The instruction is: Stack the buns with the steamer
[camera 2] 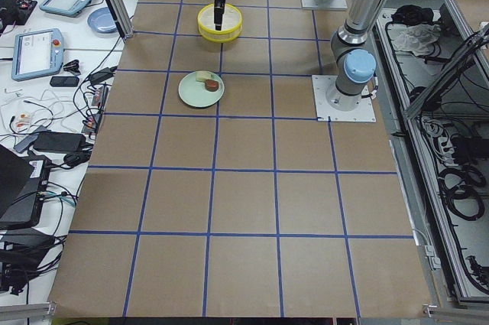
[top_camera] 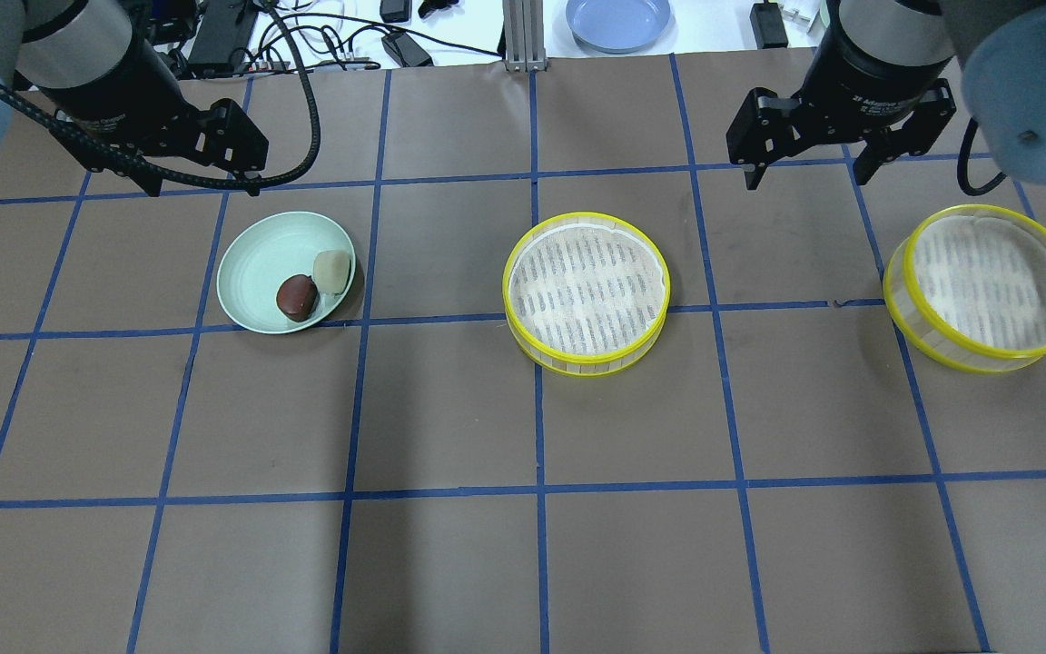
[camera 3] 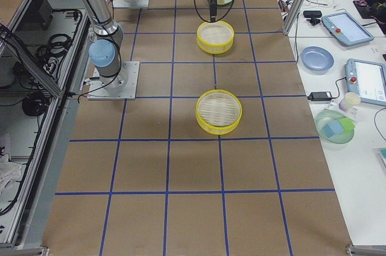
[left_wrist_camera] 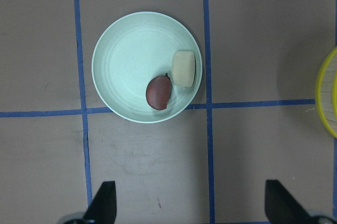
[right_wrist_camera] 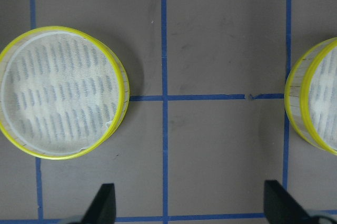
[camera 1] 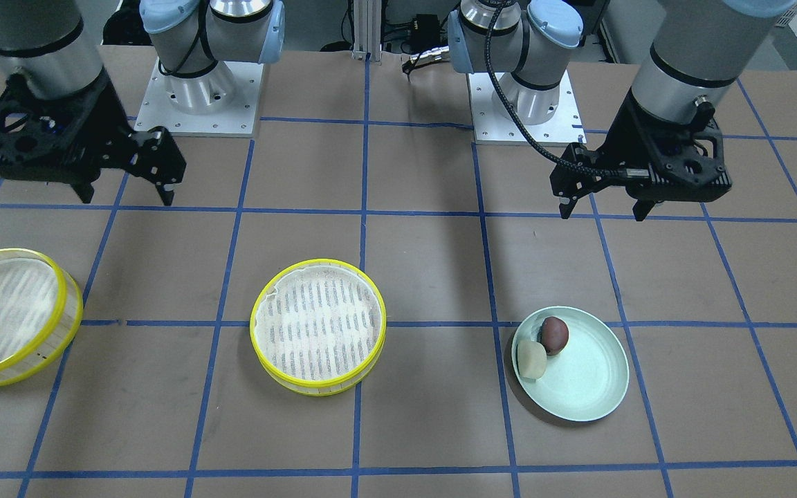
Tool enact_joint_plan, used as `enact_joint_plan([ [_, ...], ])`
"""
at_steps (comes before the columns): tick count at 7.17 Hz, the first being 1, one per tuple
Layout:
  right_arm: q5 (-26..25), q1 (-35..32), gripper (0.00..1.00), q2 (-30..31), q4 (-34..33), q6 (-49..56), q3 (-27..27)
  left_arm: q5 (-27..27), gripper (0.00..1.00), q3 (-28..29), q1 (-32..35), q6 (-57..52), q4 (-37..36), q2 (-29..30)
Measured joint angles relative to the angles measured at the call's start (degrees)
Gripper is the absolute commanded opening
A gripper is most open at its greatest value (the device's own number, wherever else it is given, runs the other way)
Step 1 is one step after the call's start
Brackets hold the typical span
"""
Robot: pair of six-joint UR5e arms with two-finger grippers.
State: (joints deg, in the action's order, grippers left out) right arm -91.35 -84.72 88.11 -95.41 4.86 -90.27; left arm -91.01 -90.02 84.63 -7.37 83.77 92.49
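1. The left gripper (camera 1: pixel 602 207) is held open and empty above the table, its jaws set wide apart. The right gripper (top_camera: pixel 806 173) is held in the same way.
2. The small cream-white rounded bun (left_wrist_camera: pixel 184 68) and the small dark reddish-brown rounded bun (left_wrist_camera: pixel 159 92) are found just beside each other, seemingly touching, on the pale green round plate (left_wrist_camera: pixel 118 60). They lie toward the plate's edge nearer the middle yellow-rimmed slatted steamer tray (top_camera: pixel 587 291).
3. The plate is seen ahead of the left gripper and below it, so the left arm is judged much the nearer to the buns.
4. In the left wrist view the cream bun's long axis is seen to run crosswise to the line between the jaws, so a grasp across its short side is favoured.
5. The right gripper is hung between the middle tray and the second, matching yellow-rimmed steamer tray (top_camera: pixel 986 286). Both trays are seen to be empty.
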Motion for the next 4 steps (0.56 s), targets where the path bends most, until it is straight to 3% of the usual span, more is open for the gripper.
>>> enact_joint_plan([
  [2, -1.2, 12.7, 1.0, -2.7, -0.2, 11.1, 0.1, 2.4, 1.0, -2.7, -2.0, -6.4, -7.5, 4.5],
  [4, -2.0, 25.5, 1.0, -6.9, -2.3, 20.6, 0.3, 8.1, 1.0, -5.6, -5.0, -12.7, -15.9, 10.2],
])
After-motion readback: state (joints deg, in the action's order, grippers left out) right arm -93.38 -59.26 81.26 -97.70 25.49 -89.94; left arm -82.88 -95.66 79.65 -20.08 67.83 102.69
